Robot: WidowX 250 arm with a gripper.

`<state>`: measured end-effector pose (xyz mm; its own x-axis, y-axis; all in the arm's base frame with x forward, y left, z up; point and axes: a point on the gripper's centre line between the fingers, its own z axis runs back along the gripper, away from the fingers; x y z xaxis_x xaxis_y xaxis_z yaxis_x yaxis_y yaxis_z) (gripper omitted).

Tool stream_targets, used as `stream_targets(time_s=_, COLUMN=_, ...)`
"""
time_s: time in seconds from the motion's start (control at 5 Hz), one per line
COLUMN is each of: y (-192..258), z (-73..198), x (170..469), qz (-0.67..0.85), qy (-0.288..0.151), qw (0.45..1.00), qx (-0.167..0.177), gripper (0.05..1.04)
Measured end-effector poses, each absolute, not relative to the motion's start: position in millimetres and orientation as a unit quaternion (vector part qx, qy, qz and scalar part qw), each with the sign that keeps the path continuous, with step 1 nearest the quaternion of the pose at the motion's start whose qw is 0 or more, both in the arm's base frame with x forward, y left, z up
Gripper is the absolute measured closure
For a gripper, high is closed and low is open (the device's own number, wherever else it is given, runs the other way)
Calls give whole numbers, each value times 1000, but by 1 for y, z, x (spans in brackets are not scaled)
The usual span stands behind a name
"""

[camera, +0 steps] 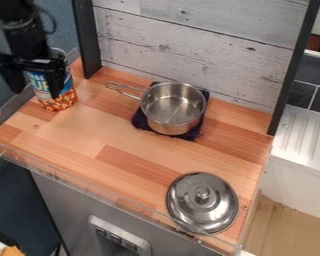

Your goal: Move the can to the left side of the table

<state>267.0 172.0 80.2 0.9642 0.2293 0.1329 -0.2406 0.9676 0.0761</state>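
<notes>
Lid (213,212) nearest, knob up, at the right front of the surface (76,132); behind it the pot (173,120) sits on a dark cloth (142,121), its handle (126,91) pointing left. Across at the far left stands the can (59,100), upright, near the clear guard (12,106) and the dark post (87,42).

The pincer (36,93) hangs over the can, its two fingers spread well apart, one in front of the label and one off to its left. I can't tell whether either touches, but it doesn't look clamped on anything.

By my reckoning the can is already where it's wanted, so the job now is to come away cleanly. Keep the fingers wide and lift straight up till the tips clear the rim; only then swing off. A sideways start could drag the front finger against the can and tip it, for it is tall, or shove it into the guard. Go gently at first. If the can rocks or follows, stop, settle it flat, and ease off again.
</notes>
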Motion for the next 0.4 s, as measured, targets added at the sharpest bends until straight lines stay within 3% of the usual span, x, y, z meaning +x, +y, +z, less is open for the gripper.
stream_targets(time_s=0.4, y=157, z=92, x=244, qz=40, qy=-65, qw=996, qx=45, gripper=83)
